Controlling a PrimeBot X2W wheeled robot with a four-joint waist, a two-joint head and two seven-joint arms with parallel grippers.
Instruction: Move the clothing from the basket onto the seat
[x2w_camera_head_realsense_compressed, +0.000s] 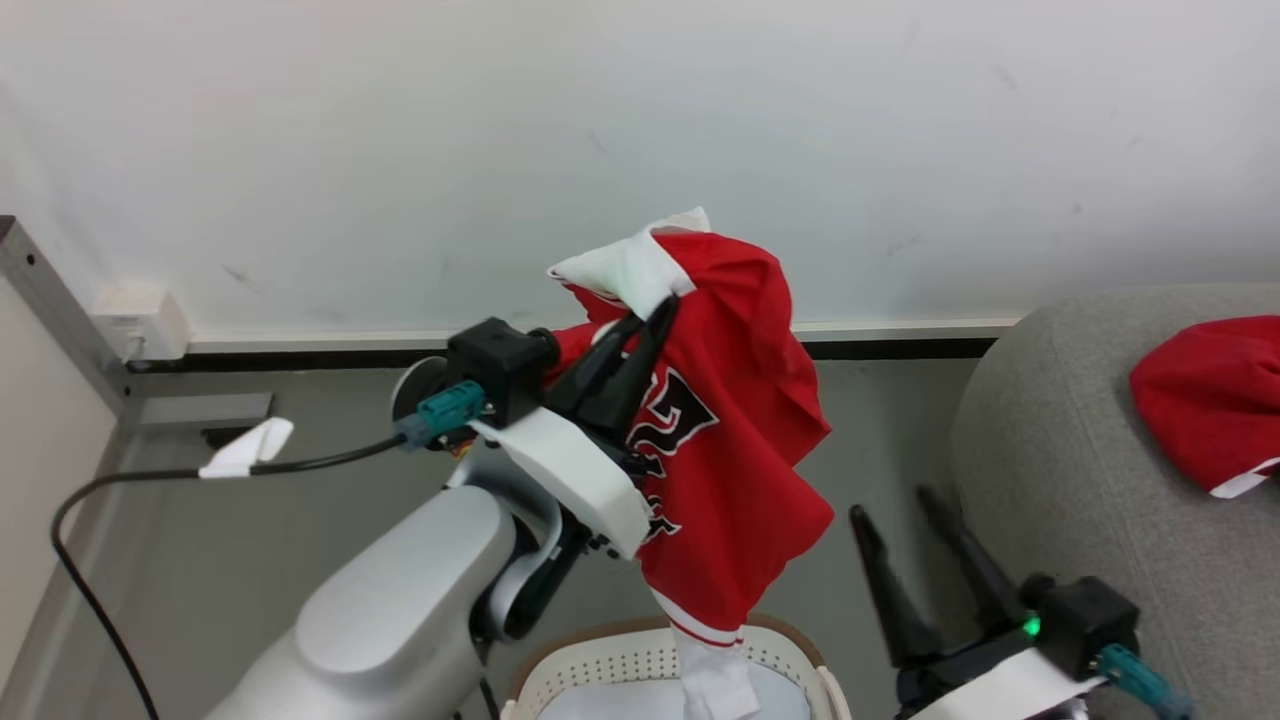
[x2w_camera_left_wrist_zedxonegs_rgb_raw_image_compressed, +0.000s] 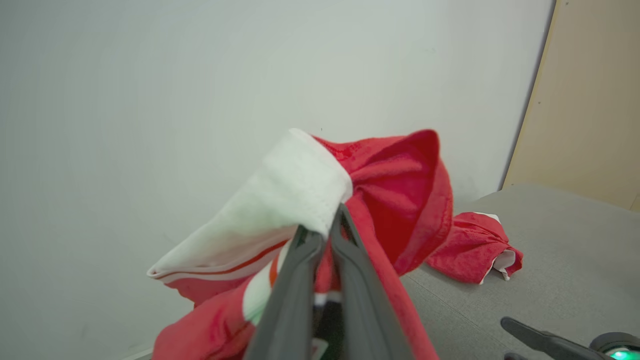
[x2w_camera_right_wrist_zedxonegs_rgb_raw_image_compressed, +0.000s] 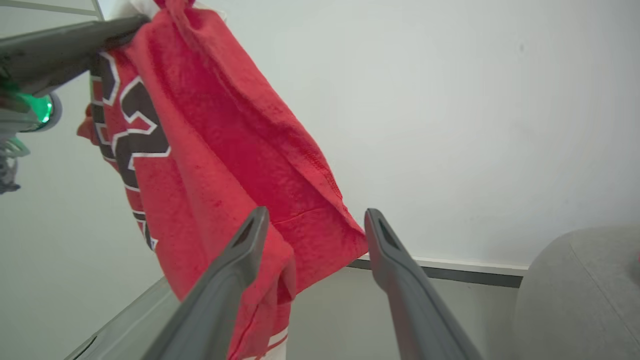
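My left gripper is shut on the white-trimmed edge of a red jersey with black-and-white numerals, holding it high above the basket. The jersey hangs down, and its white lower end dangles into the basket. In the left wrist view the closed fingers pinch the white trim. My right gripper stands open at the lower right, beside the seat, with nothing between its fingers. In the right wrist view the jersey hangs beyond its spread fingers. Another red garment lies on the seat.
A pale wall with a baseboard runs behind. A black cable with a white tag trails from my left wrist over the grey floor. A grey post and wall socket stand at the left.
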